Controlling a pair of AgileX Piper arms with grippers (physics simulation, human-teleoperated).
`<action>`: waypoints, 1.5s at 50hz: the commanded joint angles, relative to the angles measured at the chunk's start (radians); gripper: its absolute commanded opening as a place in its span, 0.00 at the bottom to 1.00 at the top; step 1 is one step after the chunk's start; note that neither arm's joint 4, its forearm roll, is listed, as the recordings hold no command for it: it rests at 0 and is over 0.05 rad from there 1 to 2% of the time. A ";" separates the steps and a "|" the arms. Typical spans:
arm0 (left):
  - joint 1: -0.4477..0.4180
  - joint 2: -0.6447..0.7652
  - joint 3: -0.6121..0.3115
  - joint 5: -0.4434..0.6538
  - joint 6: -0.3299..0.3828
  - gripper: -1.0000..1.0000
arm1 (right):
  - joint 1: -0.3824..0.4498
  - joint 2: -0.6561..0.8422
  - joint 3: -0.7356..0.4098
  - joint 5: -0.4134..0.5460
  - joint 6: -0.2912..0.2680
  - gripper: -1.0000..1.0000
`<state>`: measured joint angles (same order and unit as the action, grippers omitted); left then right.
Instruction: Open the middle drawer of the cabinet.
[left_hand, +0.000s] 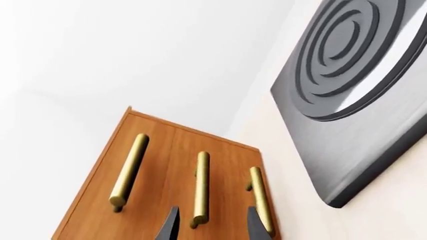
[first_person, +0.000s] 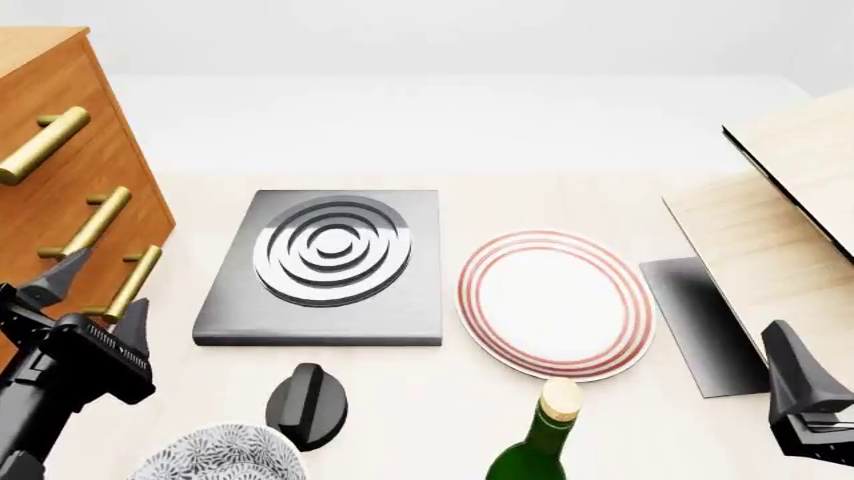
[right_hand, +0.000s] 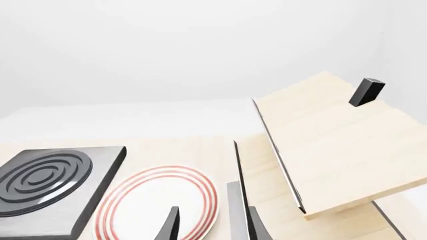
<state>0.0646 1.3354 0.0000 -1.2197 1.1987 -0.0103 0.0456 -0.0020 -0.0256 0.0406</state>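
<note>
The cabinet (first_person: 110, 160) stands at the table's left edge, orange-brown with three brass bar handles. The middle drawer (left_hand: 217, 170) is shut flush, and its handle (first_person: 94, 222) is the second of the three. My left gripper (first_person: 96, 298) is open just in front of the drawer fronts, low down. In the left wrist view its two dark fingertips (left_hand: 170, 225) flank the line of the middle handle (left_hand: 200, 187) without touching it. My right gripper (right_hand: 213, 227) is open and empty at the near right, over the table beside the plate.
A dark grey slab with raised rings (first_person: 327, 265) lies beside the cabinet. A red-ringed plate (first_person: 554, 305) is right of it. A pale wooden box with a raised lid (first_person: 774, 230) fills the right. Near me are a black knob (first_person: 307, 403), a green bottle (first_person: 541, 440) and a patterned bowl (first_person: 220, 455).
</note>
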 joint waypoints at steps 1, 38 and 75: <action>0.031 0.003 0.000 0.000 0.012 1.00 | 0.000 0.000 0.000 0.000 0.000 1.00; 0.144 0.007 0.000 0.000 0.115 1.00 | 0.000 0.001 0.000 0.000 0.000 1.00; 0.193 0.332 -0.299 0.000 0.168 1.00 | 0.000 -0.001 0.000 0.000 -0.001 1.00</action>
<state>0.2481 1.5813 -0.2285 -1.2200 1.3613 -0.0103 0.0456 -0.0020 -0.0256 0.0406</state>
